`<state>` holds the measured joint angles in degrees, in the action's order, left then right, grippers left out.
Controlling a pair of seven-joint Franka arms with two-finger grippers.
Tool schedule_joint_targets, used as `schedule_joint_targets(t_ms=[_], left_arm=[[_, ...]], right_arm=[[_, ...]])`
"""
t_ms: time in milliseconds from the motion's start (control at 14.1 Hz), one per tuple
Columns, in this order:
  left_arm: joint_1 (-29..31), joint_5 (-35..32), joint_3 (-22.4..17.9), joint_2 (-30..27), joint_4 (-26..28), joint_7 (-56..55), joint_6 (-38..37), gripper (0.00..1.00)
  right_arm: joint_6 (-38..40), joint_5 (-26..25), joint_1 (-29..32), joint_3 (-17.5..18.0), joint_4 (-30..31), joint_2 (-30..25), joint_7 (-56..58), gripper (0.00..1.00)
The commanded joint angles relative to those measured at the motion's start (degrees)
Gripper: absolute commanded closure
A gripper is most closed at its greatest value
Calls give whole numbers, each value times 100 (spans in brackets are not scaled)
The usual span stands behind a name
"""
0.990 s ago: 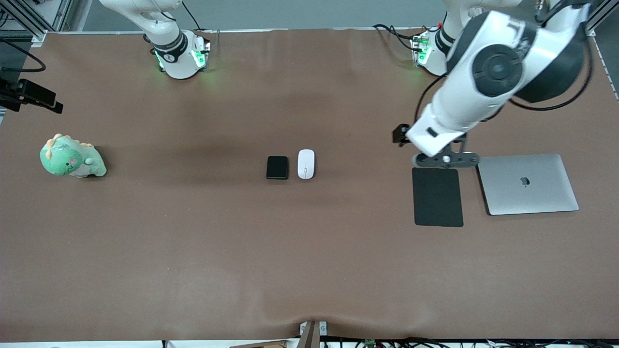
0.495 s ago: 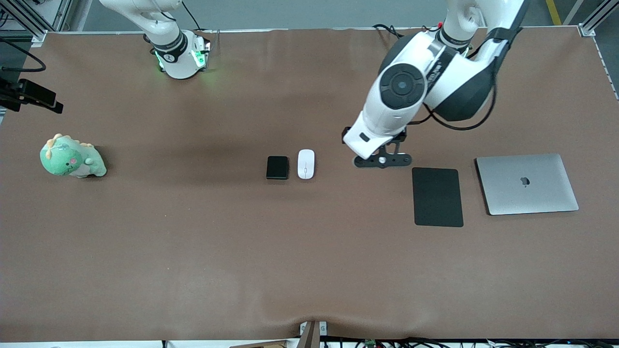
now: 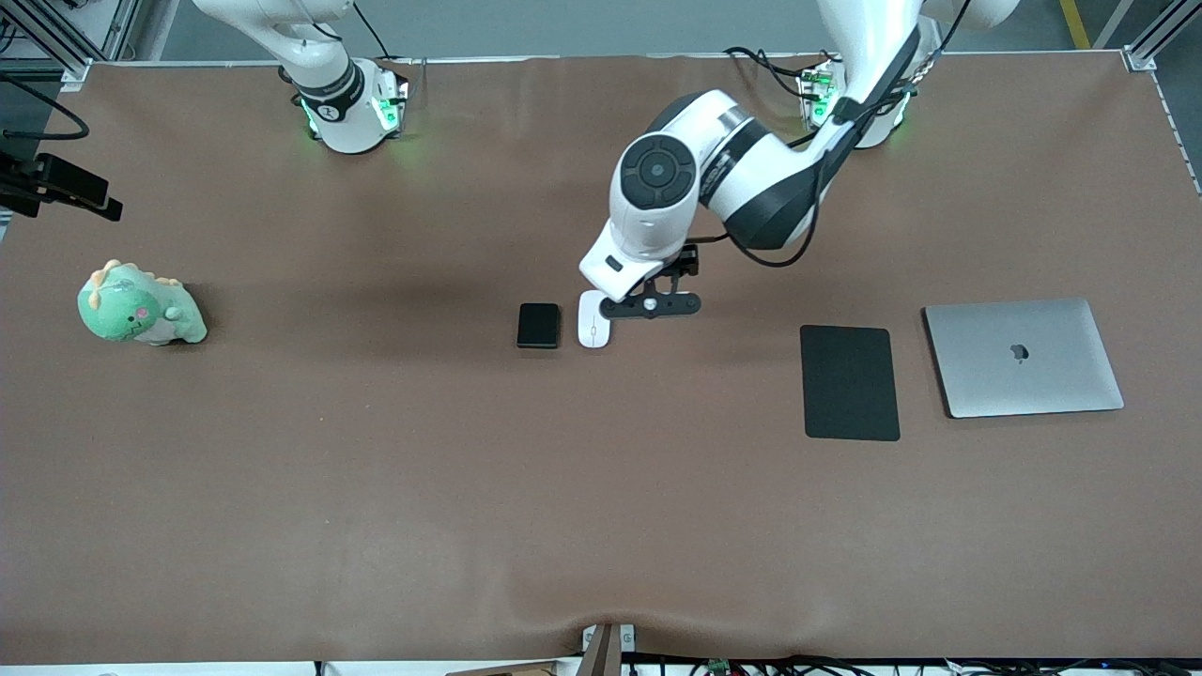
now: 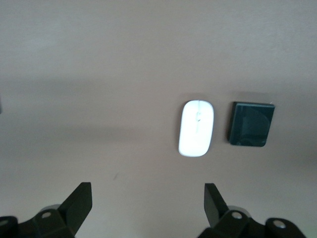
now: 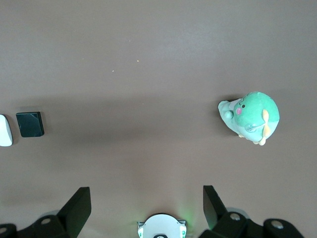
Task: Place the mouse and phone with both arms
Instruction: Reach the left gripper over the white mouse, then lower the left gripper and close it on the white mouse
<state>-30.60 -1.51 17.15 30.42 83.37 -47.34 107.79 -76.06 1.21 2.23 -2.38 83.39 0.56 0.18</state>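
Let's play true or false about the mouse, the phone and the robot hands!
1. The mouse lies beside the phone. True.
2. The left end effector grips the mouse. False: it hangs open, empty, over the table by the mouse.
3. The mouse sits on the mouse pad. False: it lies on the bare table.
4. The right end effector is open. True.
5. The laptop is open. False: its lid is shut.

Left arm [image 3: 742, 178]: glossy white shell, black joint bands, round dark-grey joint cap, looping black cable. Left gripper [image 3: 651, 307]: black bar bearing a white screw; black wedge fingers [image 4: 79, 204]. Right arm [image 3: 319, 66]: white, black band, green base lights.
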Motion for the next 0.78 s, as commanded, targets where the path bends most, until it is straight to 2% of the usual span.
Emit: schedule_joint_targets(t_ms=[0, 141, 495, 707], left_arm=[[-182, -243, -63, 428, -189, -38, 452, 0], [-244, -647, -28, 692, -189, 14, 594, 0], [-665, -903, -71, 1185, -181, -100, 1481, 0], [-719, -1096, -107, 1387, -181, -82, 1508, 0]], right_arm=[[12, -43, -38, -17, -104, 50, 44, 0], [12, -25, -30, -17, -104, 50, 44, 0], [21, -25, -38, -17, -113, 50, 53, 0], [21, -16, -38, -17, -104, 50, 44, 0]])
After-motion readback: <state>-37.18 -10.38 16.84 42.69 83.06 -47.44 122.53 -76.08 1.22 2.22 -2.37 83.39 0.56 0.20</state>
